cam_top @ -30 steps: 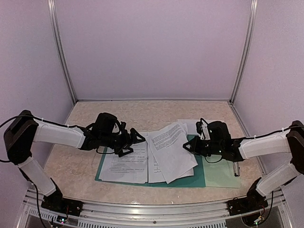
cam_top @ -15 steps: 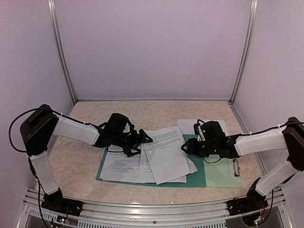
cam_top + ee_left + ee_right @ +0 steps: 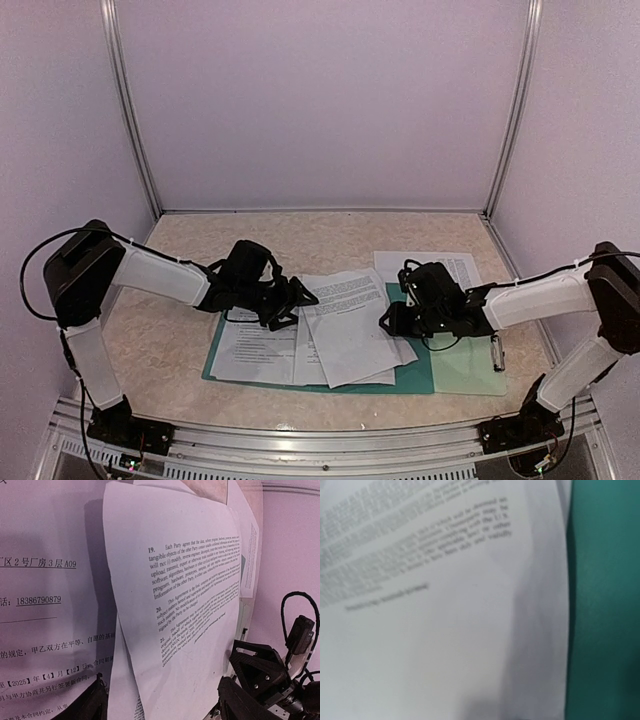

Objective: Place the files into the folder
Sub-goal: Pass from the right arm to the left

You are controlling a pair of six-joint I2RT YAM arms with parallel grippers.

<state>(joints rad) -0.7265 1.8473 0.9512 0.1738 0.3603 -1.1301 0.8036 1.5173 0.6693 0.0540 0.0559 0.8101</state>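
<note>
- files (image 3: 345,320) lie fanned on the folder (image 3: 416,365), mid-frame
- left gripper (image 3: 296,306) spread wide at their left edge
- right gripper (image 3: 386,320) at their right edge, can't tell if it's open

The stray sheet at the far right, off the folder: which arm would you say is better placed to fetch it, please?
Right. The stray sheet lies just beyond the right gripper, on its side; the left gripper sits across the pile on the folder, farther off.
</note>
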